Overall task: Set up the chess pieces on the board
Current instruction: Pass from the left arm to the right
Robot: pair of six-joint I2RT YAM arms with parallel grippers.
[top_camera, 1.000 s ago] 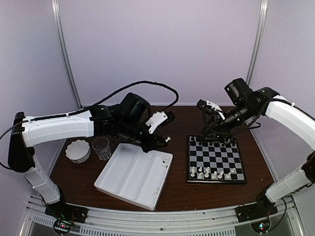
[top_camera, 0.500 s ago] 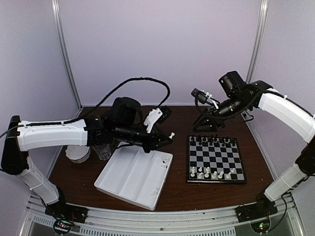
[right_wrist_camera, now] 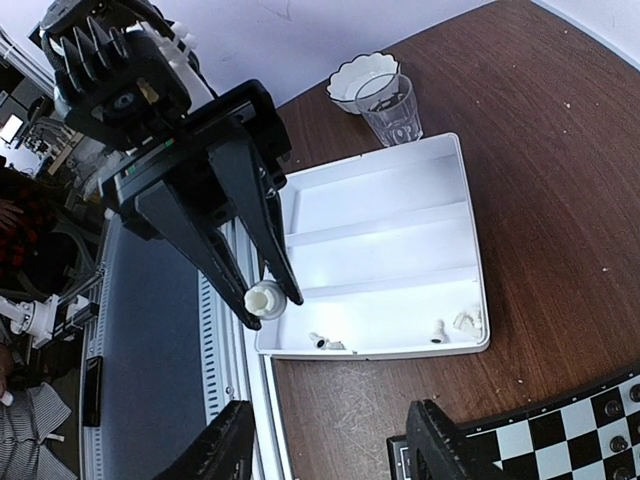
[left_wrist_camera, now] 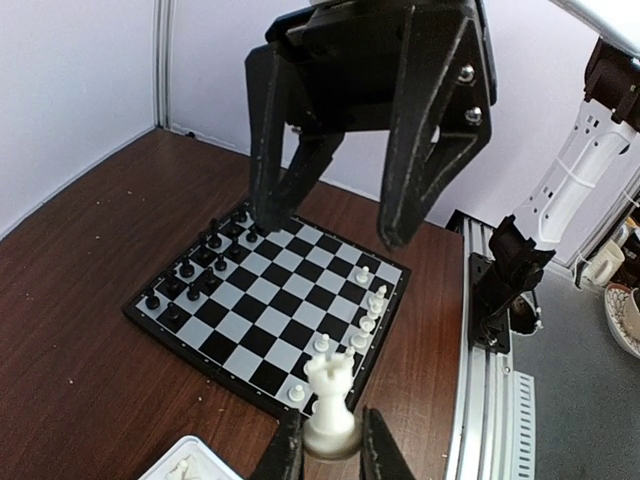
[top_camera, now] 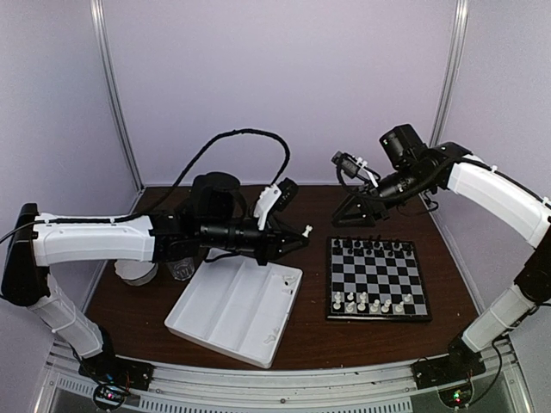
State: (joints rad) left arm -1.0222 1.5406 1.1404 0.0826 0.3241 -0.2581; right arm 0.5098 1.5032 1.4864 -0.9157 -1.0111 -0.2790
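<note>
Fingers (left_wrist_camera: pixel 288 455) of my left gripper (left_wrist_camera: pixel 330 452) clamp a white chess piece (left_wrist_camera: pixel 330 400) aloft, between the white tray (top_camera: pixel 228 305) and the board (top_camera: pixel 376 272); my right gripper (left_wrist_camera: pixel 332 225) hangs by the board's far corner, jaws spread and empty (black pieces (top_camera: pixel 372 246) line its far row, white pieces (top_camera: pixel 370 301) its near row).

Seen from above, the white-shelled left arm (top_camera: pixel 95 241) hides part of the small scalloped white bowl (top_camera: pixel 135 273) and the clear drinking glass (top_camera: pixel 182 269). The tiny plastic chessmen (top_camera: pixel 362 302) on the black-and-grey checked board (top_camera: pixel 379 275) are too small to name. In the left wrist view the white three-compartment plastic tray (left_wrist_camera: pixel 185 468) is cut off at 7 o'clock and the near white chessman (left_wrist_camera: pixel 330 395) has a blurred base; in the right wrist view the board is cut off at 5 o'clock.
</note>
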